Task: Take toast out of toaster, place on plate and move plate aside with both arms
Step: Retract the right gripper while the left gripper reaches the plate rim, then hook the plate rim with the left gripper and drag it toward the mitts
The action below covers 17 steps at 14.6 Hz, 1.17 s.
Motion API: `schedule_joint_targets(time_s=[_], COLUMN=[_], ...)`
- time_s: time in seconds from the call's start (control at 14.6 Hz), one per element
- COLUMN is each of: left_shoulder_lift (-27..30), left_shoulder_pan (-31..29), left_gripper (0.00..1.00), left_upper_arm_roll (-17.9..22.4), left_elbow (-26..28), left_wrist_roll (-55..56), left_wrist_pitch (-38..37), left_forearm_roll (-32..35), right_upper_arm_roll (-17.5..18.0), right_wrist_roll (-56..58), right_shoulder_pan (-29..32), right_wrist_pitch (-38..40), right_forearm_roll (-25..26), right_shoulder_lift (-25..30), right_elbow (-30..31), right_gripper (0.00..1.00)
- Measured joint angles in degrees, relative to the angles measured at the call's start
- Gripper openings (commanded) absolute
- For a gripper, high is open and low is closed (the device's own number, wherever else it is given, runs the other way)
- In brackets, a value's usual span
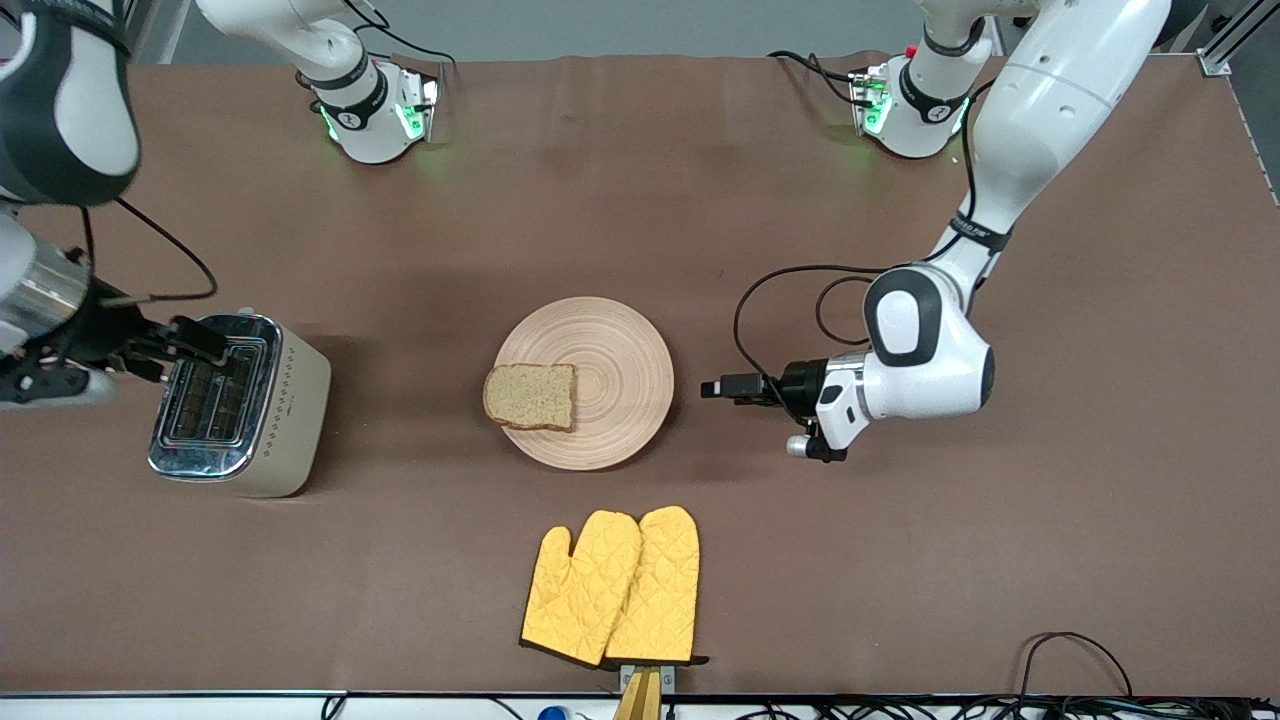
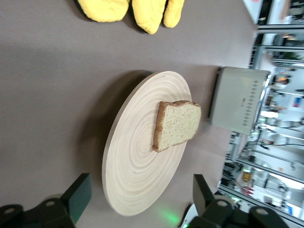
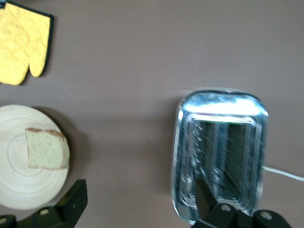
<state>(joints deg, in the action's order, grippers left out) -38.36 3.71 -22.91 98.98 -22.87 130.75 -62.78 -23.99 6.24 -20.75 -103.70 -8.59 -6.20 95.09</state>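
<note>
The brown wholegrain toast slice [image 1: 530,397] lies on the round pale wooden plate [image 1: 620,350] mid-table — the left gripper [image 1: 712,388], jaws wide, faces its rim; the right gripper [image 1: 205,345], also wide, hovers over the cream-and-chrome toaster [image 1: 290,400].

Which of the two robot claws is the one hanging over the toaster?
The right gripper, over the toaster; the left gripper sits low beside the plate.

Robot lab: aluminium frame [image 1: 1225,40], brown-covered table [image 1: 640,200].
</note>
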Motion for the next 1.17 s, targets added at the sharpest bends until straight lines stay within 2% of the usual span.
schedule_joint_targets(time_s=[0.21, 0.62, 0.89, 1.17], left_shoulder_lift=[-3.9, -8.2, -9.9, -11.1], left_shoulder_pan=[0.2, 3.3, 4.8, 5.1], left_gripper=[0.73, 0.63, 0.54, 0.46], left_upper_arm_roll=[-0.2, -0.5, -0.5, -0.5], left_elbow=[0.1, 0.1, 0.1, 0.2], left_wrist_roll=[-11.9, -21.2, -23.3, -24.6], left_wrist_pitch=[0.8, 6.1, 7.4, 7.4], left_forearm_roll=[-8.1, -15.6, -17.0, -17.0], right_upper_arm_roll=[0.2, 1.8, 14.2, 18.4], right_wrist_roll=[-1.6, -3.7, -3.8, -3.8], right_shoulder_pan=[0.0, 0.7, 13.0, 17.3], right_wrist_pitch=[6.1, 8.8, 13.0, 15.1], right_forearm_roll=[4.2, 5.6, 6.9, 8.3], right_shoulder_lift=[2.4, 3.2, 3.2, 3.2], right_elbow=[-3.6, -5.4, -8.4, -10.0], right_gripper=[1.00, 1.00, 1.00, 1.00])
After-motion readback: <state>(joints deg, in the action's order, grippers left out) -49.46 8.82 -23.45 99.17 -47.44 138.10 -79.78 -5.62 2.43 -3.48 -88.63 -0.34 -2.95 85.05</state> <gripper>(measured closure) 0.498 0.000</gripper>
